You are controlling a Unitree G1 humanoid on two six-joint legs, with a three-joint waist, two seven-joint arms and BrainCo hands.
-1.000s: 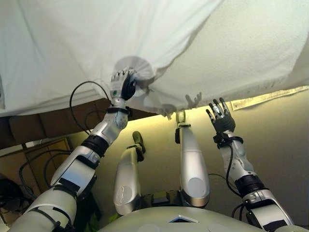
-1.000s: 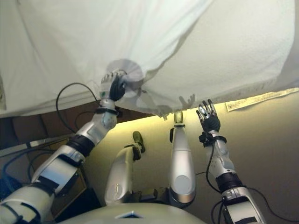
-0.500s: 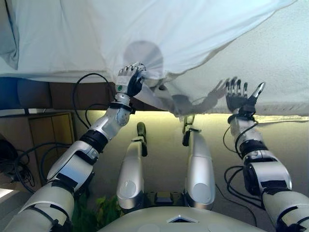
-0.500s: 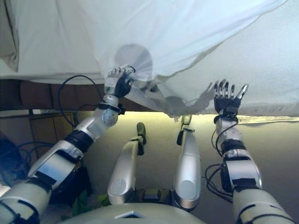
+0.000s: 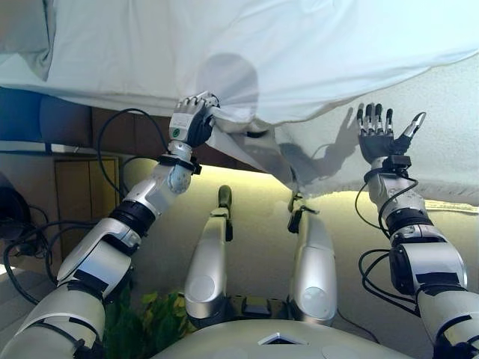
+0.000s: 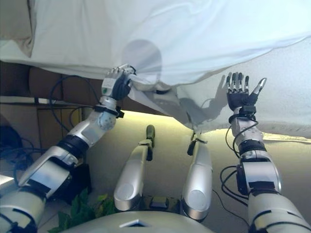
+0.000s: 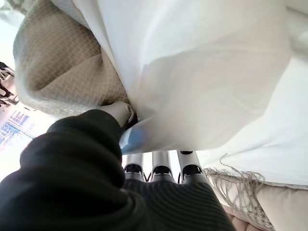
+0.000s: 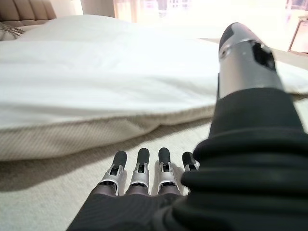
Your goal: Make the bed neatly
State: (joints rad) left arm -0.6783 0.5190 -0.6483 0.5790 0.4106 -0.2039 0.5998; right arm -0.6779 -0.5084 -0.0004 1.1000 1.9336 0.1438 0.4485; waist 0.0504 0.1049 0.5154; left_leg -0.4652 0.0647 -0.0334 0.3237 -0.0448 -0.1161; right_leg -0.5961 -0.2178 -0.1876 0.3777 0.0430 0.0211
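A white sheet lies rumpled over the bed. My left hand is shut on a bunched fold at the sheet's near edge. In the left wrist view the fingers are curled into the white cloth. My right hand is open with straight fingers and holds nothing. It hovers over the textured cream mattress cover, beside the sheet's edge. The right wrist view shows its straight fingers above the cream cover, with the white bedding beyond.
A beige knitted blanket with a fringe lies under the sheet by my left hand. The dark bed base and a wooden cabinet stand at the left, with cables and a green plant below.
The camera has shifted. My right hand has moved across from beyond the bed's edge to over the mattress cover, still open. My left hand keeps its grip on the sheet.
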